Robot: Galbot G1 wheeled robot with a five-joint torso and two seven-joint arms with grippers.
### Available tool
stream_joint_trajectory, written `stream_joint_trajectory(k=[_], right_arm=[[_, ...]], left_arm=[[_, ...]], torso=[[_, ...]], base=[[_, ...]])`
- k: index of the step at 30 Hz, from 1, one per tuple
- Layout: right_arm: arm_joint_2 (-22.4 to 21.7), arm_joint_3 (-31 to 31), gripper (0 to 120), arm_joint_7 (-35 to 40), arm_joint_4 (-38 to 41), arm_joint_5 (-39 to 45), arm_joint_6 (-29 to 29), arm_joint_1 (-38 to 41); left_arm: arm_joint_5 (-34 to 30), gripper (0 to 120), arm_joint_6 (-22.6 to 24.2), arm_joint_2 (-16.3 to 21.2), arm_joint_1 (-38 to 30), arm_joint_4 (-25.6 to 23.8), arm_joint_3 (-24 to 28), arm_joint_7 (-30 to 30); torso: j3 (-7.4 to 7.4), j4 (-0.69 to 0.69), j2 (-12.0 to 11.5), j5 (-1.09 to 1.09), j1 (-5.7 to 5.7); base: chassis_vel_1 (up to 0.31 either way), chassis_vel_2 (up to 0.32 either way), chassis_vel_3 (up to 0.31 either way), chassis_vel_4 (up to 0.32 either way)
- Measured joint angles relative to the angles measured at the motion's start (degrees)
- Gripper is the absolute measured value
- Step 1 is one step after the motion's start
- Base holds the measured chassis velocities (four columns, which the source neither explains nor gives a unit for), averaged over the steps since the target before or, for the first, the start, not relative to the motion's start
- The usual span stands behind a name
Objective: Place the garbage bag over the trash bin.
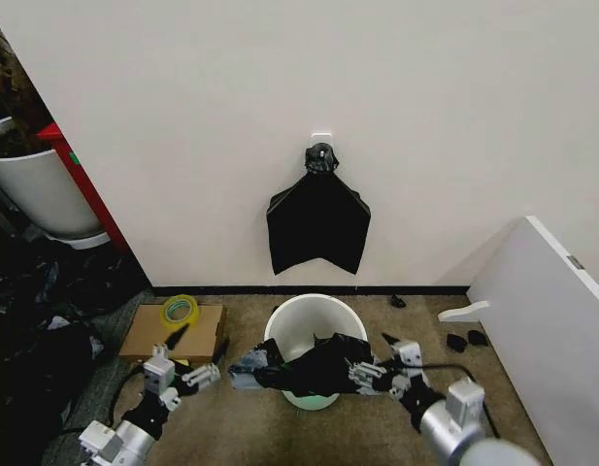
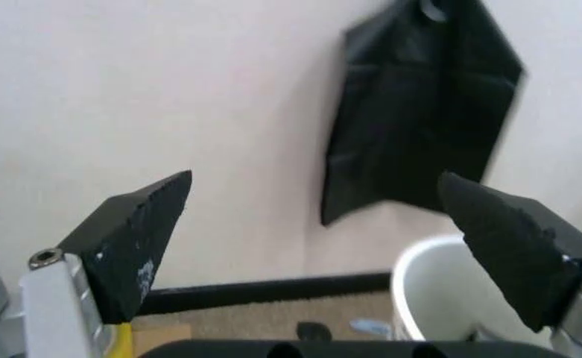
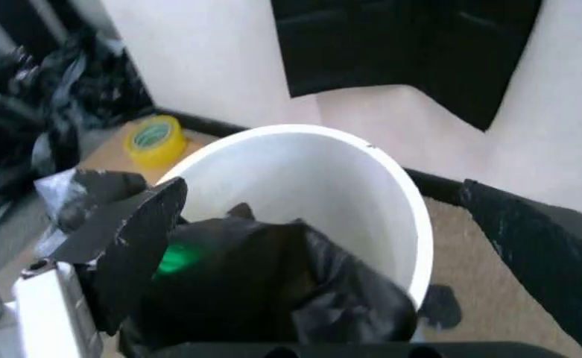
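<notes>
Hovering well above the floor, the left gripper [image 1: 189, 357] is spread open with nothing between its fingers, left of the trash bin [image 1: 301, 328]. The right gripper [image 1: 374, 370], also open, sits against the garbage bag [image 1: 314, 363], which drapes crumpled over the bin's near rim. A flat black bag hangs on the far wall.

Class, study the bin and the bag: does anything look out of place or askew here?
Yes. The garbage bag is bunched in a crumpled heap over the near rim of the trash bin, not spread around the opening. The right gripper is beside it, the left gripper apart, jaws open.
</notes>
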Motion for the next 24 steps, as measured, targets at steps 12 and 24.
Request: stream_joint_trajectory(k=[12,24], right_arm=[[-9.91,-15.72,100,-13.36,-17.54,5.15,-1.88,27.55],[-2.14,-43.74,100,-22.92,-40.0,-1.38,-1.89,58.79]], left_arm=[[5.24,100,-3.27,-8.4,5.71,-1.22,-0.56,-2.46],[16.91,100,-7.61,-14.13,10.91,-2.12,-0.05,-0.31]], torso=[[0.0,0.06,0.0,0.03,0.0],[0.01,0.06,-0.01,0.03,0.0]], base=[[0.0,0.0,0.0,0.0],[0.0,0.0,0.0,0.0]])
